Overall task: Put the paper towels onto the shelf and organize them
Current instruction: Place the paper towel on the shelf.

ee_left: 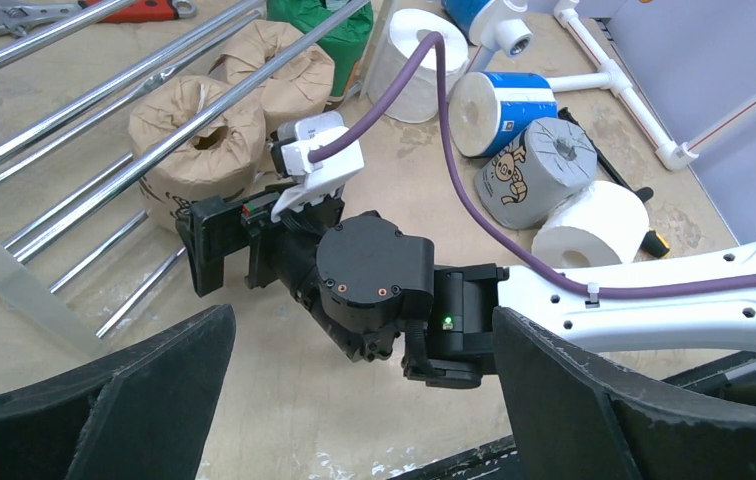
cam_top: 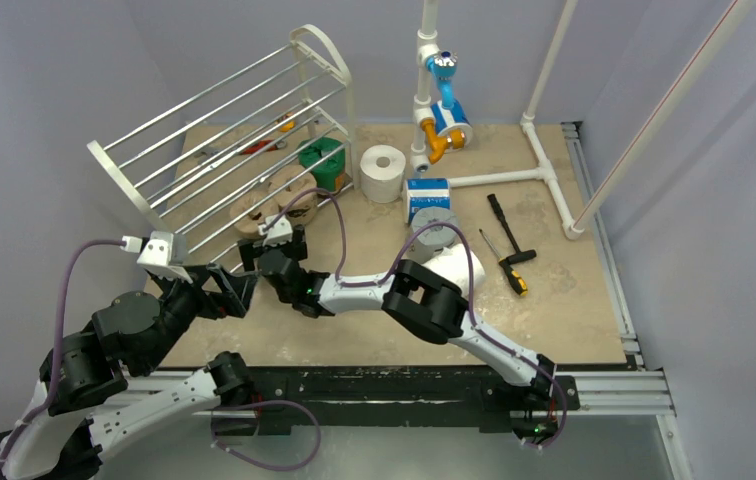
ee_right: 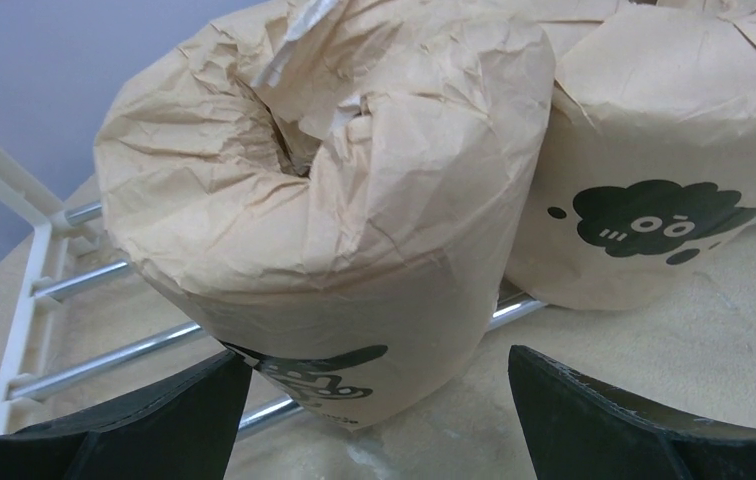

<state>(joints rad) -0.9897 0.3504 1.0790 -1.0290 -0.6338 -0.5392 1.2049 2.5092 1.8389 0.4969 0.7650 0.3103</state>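
Observation:
The shelf (cam_top: 224,130) stands at the back left, white arched ends joined by silver rods (ee_right: 104,365). Two tan printed paper towels (cam_top: 254,210) (cam_top: 289,185) rest on its lowest rods, a green one (cam_top: 322,163) beside them. On the table stand a white roll (cam_top: 384,172), a blue-white roll (cam_top: 428,198), a grey roll (cam_top: 432,238) and another white roll (cam_top: 451,268). My right gripper (ee_right: 374,420) is open just in front of the nearer tan roll (ee_right: 334,220), whose lower edge sits between the fingertips without touching them. My left gripper (ee_left: 364,400) is open and empty above and to the left of the right gripper.
A red-handled tool (cam_top: 259,145) lies under the shelf. A hammer (cam_top: 509,225) and a yellow-handled screwdriver (cam_top: 504,262) lie at the right. A white pipe frame (cam_top: 539,175) with blue and orange fittings (cam_top: 444,115) stands at the back. The right arm (cam_top: 424,300) crosses the near table.

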